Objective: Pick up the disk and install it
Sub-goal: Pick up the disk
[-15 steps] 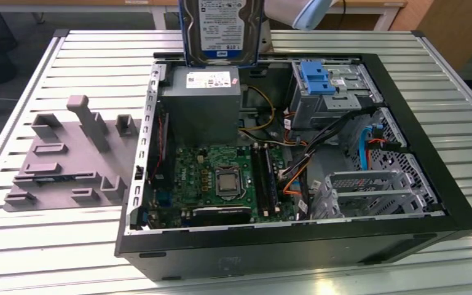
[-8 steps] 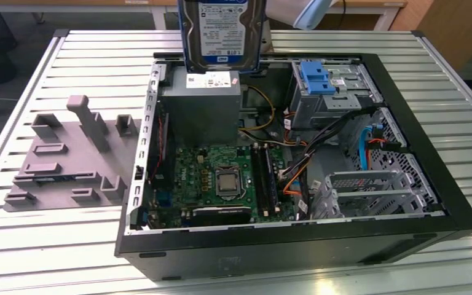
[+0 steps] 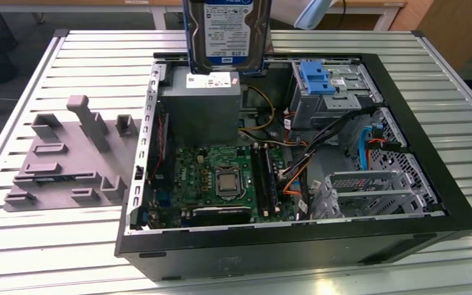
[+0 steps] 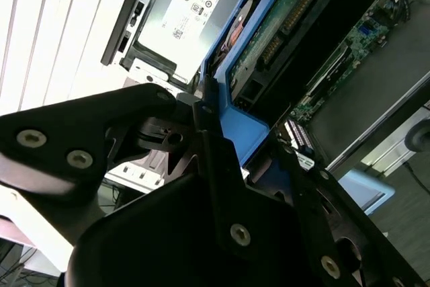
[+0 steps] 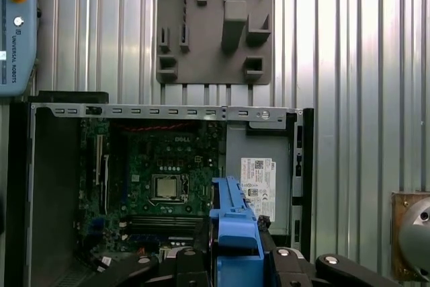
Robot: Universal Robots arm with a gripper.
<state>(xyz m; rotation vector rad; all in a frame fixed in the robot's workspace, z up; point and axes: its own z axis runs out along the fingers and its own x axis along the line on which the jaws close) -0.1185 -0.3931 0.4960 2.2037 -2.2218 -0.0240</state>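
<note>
- Closest to the lens in the first wrist view, the tool is closed on the disk, with a black finger on each side of its blue bracket.
- From the exterior view the disk hangs upright in the air with its labelled face to the camera. It is clear of the bench and above the far edge of the open computer case.
- Directly below it sits the grey power supply box, with the green circuit board nearer the camera.
- Toward the exterior view's right are a drive bay with a blue latch and a bare metal cage.
- Outside the case, on the exterior view's left, the grey moulded block lies on the bench.
- My reading: the pick-up is done and the carry toward the case is in hand, since the disk is not yet in any bay.
- Seating it would call for turning the disk to match a bay's opening, lining the bracket up with the rails, and keeping clear of the loose cables.
</note>
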